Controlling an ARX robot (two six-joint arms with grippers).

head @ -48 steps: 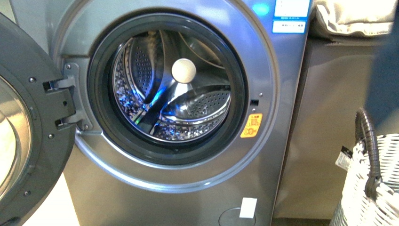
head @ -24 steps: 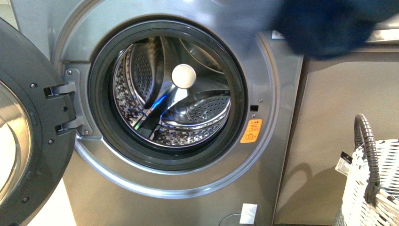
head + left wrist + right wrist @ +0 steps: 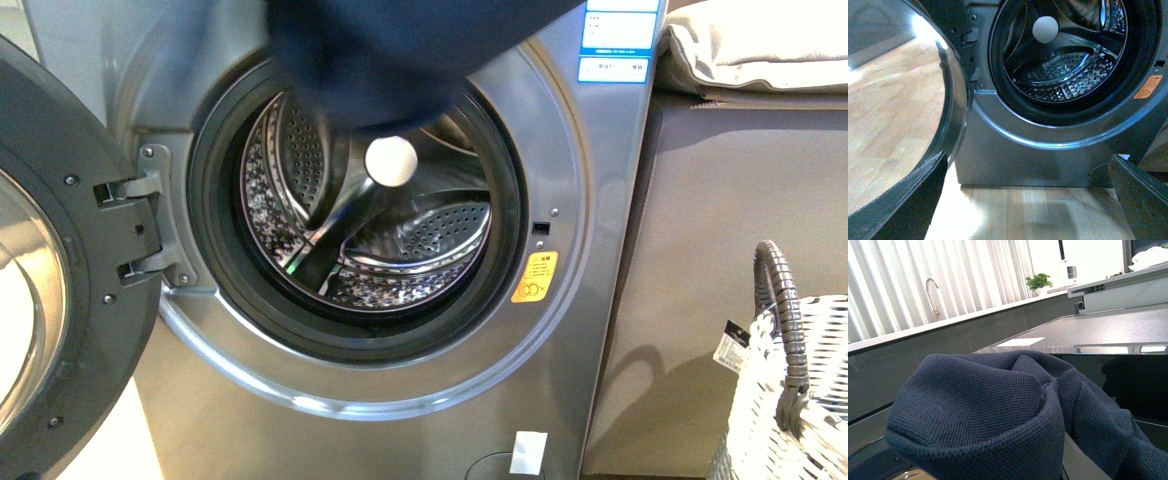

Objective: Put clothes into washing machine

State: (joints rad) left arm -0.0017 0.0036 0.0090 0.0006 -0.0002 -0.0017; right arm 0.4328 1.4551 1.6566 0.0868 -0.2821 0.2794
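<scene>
The clothes (image 3: 400,50), a dark navy bundle, hang at the top of the front view, covering the upper rim of the round porthole of the silver-grey washing machine (image 3: 570,200). The perforated steel drum (image 3: 400,240) looks empty. The door (image 3: 60,280) stands open at the left. In the right wrist view the knitted navy clothes (image 3: 998,410) fill the lower frame and hide my right gripper, which is shut on them. My left gripper (image 3: 1023,205) is open and empty, low over the wooden floor in front of the washing machine (image 3: 1048,150).
A white woven basket (image 3: 800,390) with a grey handle stands at the lower right. A beige folded cloth (image 3: 760,45) lies on the grey cabinet beside the machine. A yellow-orange sticker (image 3: 535,277) sits right of the porthole.
The clothes have moved from the upper right to the left and now hang over the top of the porthole. The left arm and the door have not moved.
</scene>
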